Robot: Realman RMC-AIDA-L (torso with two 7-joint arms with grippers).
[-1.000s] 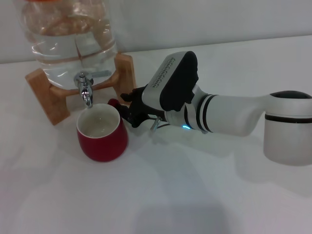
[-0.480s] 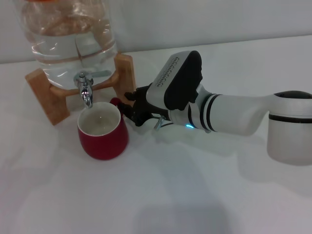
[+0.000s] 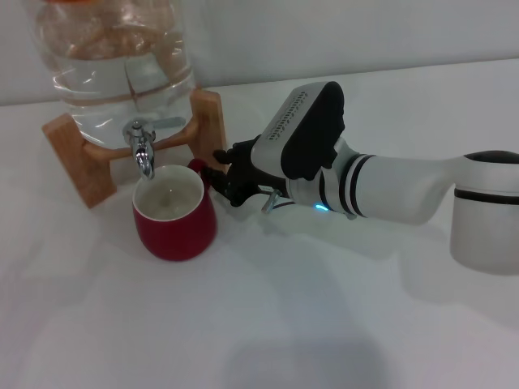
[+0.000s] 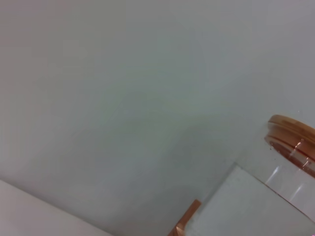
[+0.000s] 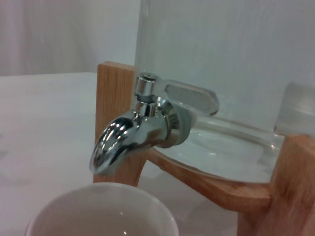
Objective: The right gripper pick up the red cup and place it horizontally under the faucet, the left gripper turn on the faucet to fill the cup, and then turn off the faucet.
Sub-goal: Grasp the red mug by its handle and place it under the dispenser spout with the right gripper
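The squat dark-red ceramic cup (image 3: pixel 173 213) with a white inside stands left of centre in the head view, its rim just under the chrome faucet's (image 3: pixel 143 152) downturned spout. The right gripper (image 3: pixel 220 180), a black claw on a white banded arm, holds the cup's small handle; letting go gently should keep the mouth centred. Behind, the light wooden stand (image 3: pixel 81 158) carries a clear water jug (image 3: pixel 113 61). The left gripper is out of sight.

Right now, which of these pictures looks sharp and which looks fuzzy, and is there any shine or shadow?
In the right wrist view the faucet is sharp, its chrome carrying bright reflections, while the red cup rim below it is soft. In the head view, faint grey shadows lie on the table beneath the right gripper. The left wrist view shows mostly a plain wall, with little detail.
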